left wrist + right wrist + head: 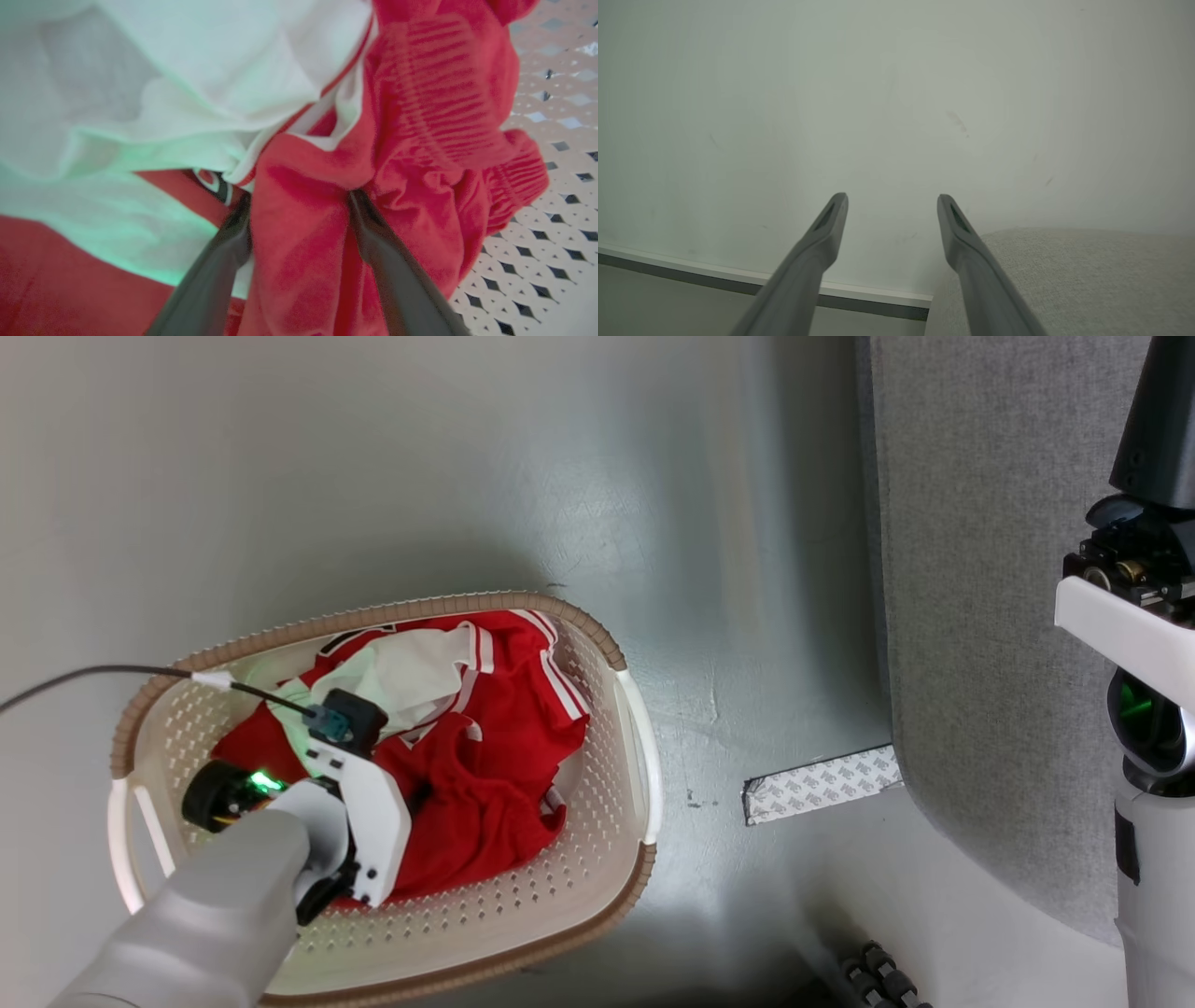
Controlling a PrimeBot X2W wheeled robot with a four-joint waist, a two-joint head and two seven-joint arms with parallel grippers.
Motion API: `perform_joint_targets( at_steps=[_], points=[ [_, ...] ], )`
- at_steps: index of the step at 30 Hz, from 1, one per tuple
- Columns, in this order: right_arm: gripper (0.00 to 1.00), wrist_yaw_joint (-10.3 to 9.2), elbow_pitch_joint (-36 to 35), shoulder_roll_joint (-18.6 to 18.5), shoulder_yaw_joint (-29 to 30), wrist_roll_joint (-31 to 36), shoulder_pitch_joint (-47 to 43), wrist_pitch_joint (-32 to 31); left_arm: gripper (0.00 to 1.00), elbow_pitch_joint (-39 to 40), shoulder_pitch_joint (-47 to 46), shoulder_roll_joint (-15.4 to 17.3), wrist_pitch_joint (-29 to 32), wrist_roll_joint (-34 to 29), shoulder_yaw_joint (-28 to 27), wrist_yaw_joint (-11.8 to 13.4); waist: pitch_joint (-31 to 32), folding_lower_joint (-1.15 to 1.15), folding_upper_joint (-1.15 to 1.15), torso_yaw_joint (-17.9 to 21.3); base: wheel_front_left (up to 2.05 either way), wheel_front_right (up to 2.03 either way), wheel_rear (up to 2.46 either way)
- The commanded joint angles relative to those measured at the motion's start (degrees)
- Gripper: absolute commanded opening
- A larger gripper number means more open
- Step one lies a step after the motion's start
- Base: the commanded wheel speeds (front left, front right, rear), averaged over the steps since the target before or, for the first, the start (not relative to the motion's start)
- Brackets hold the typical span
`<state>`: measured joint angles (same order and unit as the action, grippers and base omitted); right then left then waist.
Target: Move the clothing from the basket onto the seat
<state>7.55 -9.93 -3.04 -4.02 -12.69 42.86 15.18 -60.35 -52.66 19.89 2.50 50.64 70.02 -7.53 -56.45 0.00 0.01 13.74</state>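
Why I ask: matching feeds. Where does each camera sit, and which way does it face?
Head view: on the head, looking down at basket, clothing and seat; left forearm and right arm show.
Left wrist view: on the left wrist, facing the clothing; open left gripper straddles a red fold.
Right wrist view: on the right wrist, facing a wall beyond the seat; right gripper open.
Shared: head and left wrist views show basket and clothing.

Left hand (300, 198) in the clothing (420, 116) — its dark fingers (210, 280) spread wide, a red fold standing between them, tips pressed into fabric. White panel lies upper left; the basket (551, 233) — perforated, cream — shows at right.
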Motion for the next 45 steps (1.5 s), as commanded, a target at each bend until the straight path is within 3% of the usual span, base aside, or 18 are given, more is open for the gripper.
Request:
perform_joint_targets(
  at_steps=[1,2,11,21,37,45],
  points=[
    [1.00,-0.12,-0.21,0.20,-0.04,-0.23,0.67,-0.06,0.34,0.15,-0.79,0.86,-0.22,0.55,0.43,0.10,-0.14,0.00,-0.01,0.01,0.00,0.00,0.00],
    [1.00,-0.12,-0.15,0.21,0.01,-0.24,0.73,-0.06,0.00,0.27,-0.97,0.90,-0.58,1.11,0.80,0.10,-0.18,0.00,-0.01,-0.01,0.00,0.00,0.00],
    [1.00,-0.12,1.21,0.21,-0.26,-0.04,0.72,-0.06,0.00,0.54,-0.85,0.79,-2.71,5.05,2.58,0.10,1.68,0.00,-0.01,-0.42,0.00,0.00,0.00],
    [1.00,-0.12,2.91,0.20,-0.16,1.22,-2.26,-0.06,0.00,2.16,1.46,-1.03,-6.01,8.11,3.21,0.10,9.19,0.00,-0.01,-2.74,0.00,0.00,0.00],
    [1.00,-0.12,7.94,-3.66,1.11,-0.52,-11.71,-0.06,0.00,5.65,10.05,-6.40,-14.63,12.16,3.39,0.10,29.22,0.00,-0.01,-9.73,0.00,0.00,0.00],
    [1.00,-0.12,10.38,-4.92,1.18,-2.52,-16.38,-0.06,0.00,9.11,13.92,-5.84,-17.37,15.54,3.35,0.10,37.57,0.00,-0.01,-11.81,0.00,0.00,0.00]
  ],
)
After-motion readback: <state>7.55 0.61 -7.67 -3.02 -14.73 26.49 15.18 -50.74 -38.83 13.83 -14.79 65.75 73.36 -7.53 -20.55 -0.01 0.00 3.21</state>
